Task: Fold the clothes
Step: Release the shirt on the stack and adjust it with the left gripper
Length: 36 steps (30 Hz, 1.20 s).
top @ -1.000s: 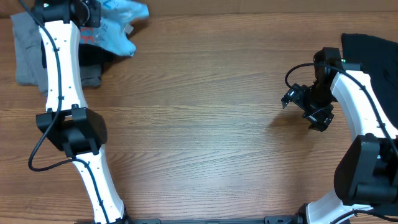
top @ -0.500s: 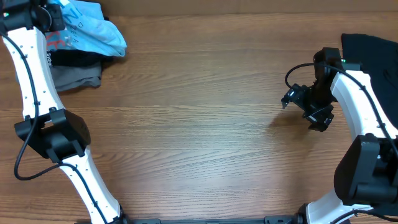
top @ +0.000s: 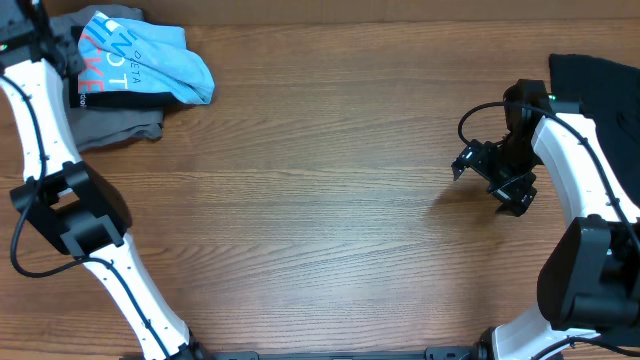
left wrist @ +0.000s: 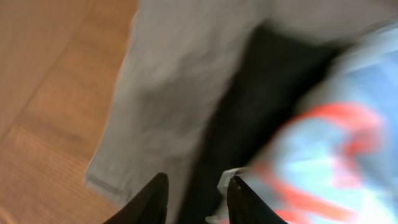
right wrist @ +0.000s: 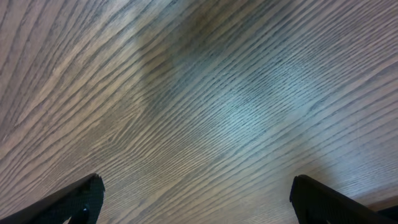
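Note:
The light blue T-shirt [top: 150,62] with white and pink lettering lies bunched at the far left, on top of a black garment [top: 118,98] and a grey garment [top: 120,128]. My left gripper [left wrist: 196,193] hovers over this pile with its fingers a little apart and nothing between them. Its view is blurred: the grey garment [left wrist: 168,93] is on the left, the black one [left wrist: 261,106] in the middle and the blue shirt [left wrist: 336,155] on the right. My right gripper [top: 487,172] is wide open and empty above bare wood [right wrist: 199,112].
Another black garment [top: 600,85] lies at the far right, behind the right arm. The wooden table [top: 320,200] spans the view, and its far edge runs just behind the clothes pile.
My left arm has swung left toward the table's corner. The blue T-shirt moved left with it and now rests on the black and grey garments. The right arm has not moved.

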{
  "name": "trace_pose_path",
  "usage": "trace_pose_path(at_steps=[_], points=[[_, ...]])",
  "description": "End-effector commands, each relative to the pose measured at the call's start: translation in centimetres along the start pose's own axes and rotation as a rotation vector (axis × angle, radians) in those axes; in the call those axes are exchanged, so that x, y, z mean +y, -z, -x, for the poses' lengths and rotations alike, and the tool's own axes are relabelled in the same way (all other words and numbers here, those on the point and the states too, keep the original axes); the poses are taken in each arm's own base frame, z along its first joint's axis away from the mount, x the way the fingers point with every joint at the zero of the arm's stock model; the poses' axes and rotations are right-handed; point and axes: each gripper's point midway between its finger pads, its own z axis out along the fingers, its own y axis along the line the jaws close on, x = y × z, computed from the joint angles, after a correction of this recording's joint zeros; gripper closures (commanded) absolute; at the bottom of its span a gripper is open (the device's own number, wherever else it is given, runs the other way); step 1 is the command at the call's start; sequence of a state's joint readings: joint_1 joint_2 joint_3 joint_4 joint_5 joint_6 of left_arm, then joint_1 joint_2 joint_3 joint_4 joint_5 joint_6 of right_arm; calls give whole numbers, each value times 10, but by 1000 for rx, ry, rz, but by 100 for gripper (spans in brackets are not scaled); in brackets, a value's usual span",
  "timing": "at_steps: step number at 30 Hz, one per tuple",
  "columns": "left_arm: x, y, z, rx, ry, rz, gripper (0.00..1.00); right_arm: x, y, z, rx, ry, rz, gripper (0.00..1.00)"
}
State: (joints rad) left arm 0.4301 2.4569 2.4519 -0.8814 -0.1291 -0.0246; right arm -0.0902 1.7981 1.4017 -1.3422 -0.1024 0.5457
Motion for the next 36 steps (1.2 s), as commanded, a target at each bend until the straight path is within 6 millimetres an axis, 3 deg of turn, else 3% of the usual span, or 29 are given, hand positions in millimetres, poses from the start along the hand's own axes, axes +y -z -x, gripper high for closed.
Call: trace_pose_path(at_steps=[1,5,9,12,14,19,24,27,36], points=[[17,6,2,-3,48,48,63,6,16,3,-46,10,42,0],[7,36,23,-64,51,26,58,6,16,3,-47,11,42,0],[-19,85,53,-163,26,-36,58,6,16,4,-50,11,44,0],[-62,116,59,-196,-50,-186,59,8,16,5,-56,12,49,0],[-90,123,50,-168,-81,-271,55,9,16,7,-61,13,56,0],[-148,108,2,-3,-102,-383,36,13,16,7,-60,16,75,0],[-186,86,-49,186,-29,-385,36,13,16,7,-59,16,74,0],[-189,76,-62,234,29,-340,36,13,16,7,-59,17,73,0],[-179,67,-58,221,135,-268,36,14,17,9,-70,37,80,0]])
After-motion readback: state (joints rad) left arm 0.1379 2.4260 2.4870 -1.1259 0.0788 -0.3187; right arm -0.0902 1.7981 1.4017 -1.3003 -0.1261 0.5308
